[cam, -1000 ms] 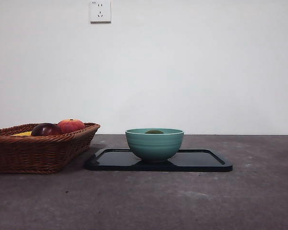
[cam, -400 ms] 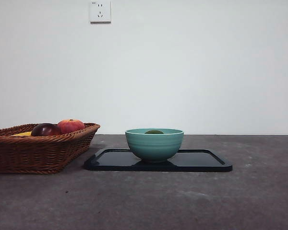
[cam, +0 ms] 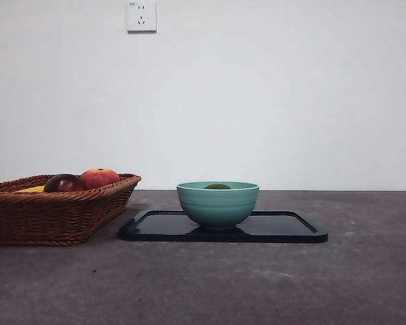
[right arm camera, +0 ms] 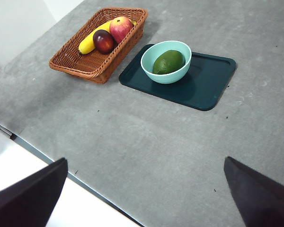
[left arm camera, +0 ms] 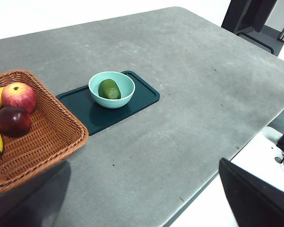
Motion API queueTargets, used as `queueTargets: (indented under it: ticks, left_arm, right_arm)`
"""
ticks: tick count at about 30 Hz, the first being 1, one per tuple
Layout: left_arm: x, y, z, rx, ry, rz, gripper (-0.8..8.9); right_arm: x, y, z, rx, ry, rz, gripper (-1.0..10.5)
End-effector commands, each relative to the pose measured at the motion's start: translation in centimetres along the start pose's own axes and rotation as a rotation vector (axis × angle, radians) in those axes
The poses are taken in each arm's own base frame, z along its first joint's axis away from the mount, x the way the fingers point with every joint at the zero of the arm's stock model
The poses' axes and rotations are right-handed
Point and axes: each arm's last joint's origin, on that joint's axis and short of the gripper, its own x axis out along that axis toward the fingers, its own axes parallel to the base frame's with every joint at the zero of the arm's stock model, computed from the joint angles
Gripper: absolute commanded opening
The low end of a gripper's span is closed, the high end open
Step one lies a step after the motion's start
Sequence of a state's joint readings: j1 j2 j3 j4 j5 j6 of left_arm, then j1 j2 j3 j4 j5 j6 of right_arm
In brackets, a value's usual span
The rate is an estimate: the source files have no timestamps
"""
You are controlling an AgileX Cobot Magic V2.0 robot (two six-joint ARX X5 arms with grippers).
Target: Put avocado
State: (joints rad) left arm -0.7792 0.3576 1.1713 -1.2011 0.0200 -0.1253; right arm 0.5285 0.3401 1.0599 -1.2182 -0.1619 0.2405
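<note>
At the centre of the front view, the teal bowl (cam: 218,203) stands near the middle of the dark tray (cam: 284,227), and only a sliver of the avocado (cam: 217,186) shows above its rim; across the last second this scene has not altered at all, with bowl, tray and the wicker basket (cam: 54,213) at the lower left of the frame exactly where they were, and no arm in sight. Both wrist views look down from high and far back: in the right wrist view the avocado (right arm camera: 168,62) lies inside the bowl (right arm camera: 177,75) in the upper middle of the frame, and in the left wrist view it sits in the bowl (left arm camera: 111,89) at the upper left. The left claw (left arm camera: 146,198) and the right claw (right arm camera: 146,194) each show two jaws wide apart at the bottom corners of their own views, holding nothing, well apart from every object on the grey counter (right arm camera: 146,142). The basket keeps a red-orange fruit (right arm camera: 120,27), a dark maroon fruit (right arm camera: 103,41) and a banana (right arm camera: 91,40), none touched by either claw. Judging from the stillness and the withdrawn arms, the placing looks complete: the avocado rests in the bowl, and nothing seems left to do.
</note>
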Motion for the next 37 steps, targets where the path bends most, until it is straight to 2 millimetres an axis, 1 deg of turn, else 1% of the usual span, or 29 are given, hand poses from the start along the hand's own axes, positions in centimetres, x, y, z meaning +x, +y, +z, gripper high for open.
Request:
queueTargets:
  ticks: [1, 2, 3, 19, 22, 23, 25, 28, 30, 32, 34, 37]
  left_arm:
    - [-0.3, 0.0, 0.2, -0.005, -0.019, -0.002, 1.61]
    - [-0.3, 0.0, 0.2, -0.005, -0.013, -0.002, -0.07]
    - [-0.3, 0.0, 0.1, -0.009, -0.003, 0.000, 0.15]
    - [-0.2, 0.0, 0.1, -0.017, -0.002, 0.005, 0.19]
    - [0.0, -0.2, 0.1, -0.061, -0.011, 0.091, 0.19]
    - [0.2, -0.3, 0.1, -0.061, -0.017, 0.145, 0.19]
    - [0.5, -0.3, 0.2, 0.009, -0.029, 0.258, 0.19]
    - [1.9, 0.2, -0.1, 0.110, -0.043, 0.425, 0.19]
    - [3.9, 1.3, -0.7, 0.139, -0.070, 0.496, 0.19]
    - [5.9, 2.7, -1.4, 0.116, -0.143, 0.556, 0.19]
    - [8.0, 4.4, -2.6, 0.062, -0.219, 0.609, 0.19]
    - [10.7, 6.4, -5.2, -0.043, -0.306, 0.633, 0.19]
  right_arm:
    - [-0.2, 0.1, 0.3, 0.005, -0.016, 0.012, 3.0]
    - [-0.2, 0.1, 0.2, 0.005, -0.016, 0.012, 1.0]
    - [-0.2, 0.1, 0.2, 0.004, -0.016, 0.011, 0.1]
    - [-0.2, 0.1, 0.3, 0.004, -0.018, 0.005, 0.2]
    - [-0.2, 0.1, 0.3, 0.004, -0.018, 0.004, 0.2]
    - [-0.2, 0.1, 0.3, 0.004, -0.018, 0.005, 0.2]
    - [-0.2, 0.1, 0.3, 0.004, -0.018, 0.005, 0.2]
    - [-0.2, 0.1, 0.3, 0.004, -0.018, 0.005, 0.2]
    - [-0.2, 0.1, 0.3, 0.004, -0.018, 0.005, 0.2]
    - [-0.2, 0.1, 0.3, 0.004, -0.018, 0.004, 0.2]
    - [-0.2, 0.1, 0.3, 0.004, -0.018, 0.004, 0.2]
    - [-0.2, 0.1, 0.3, 0.004, -0.018, 0.005, 0.2]
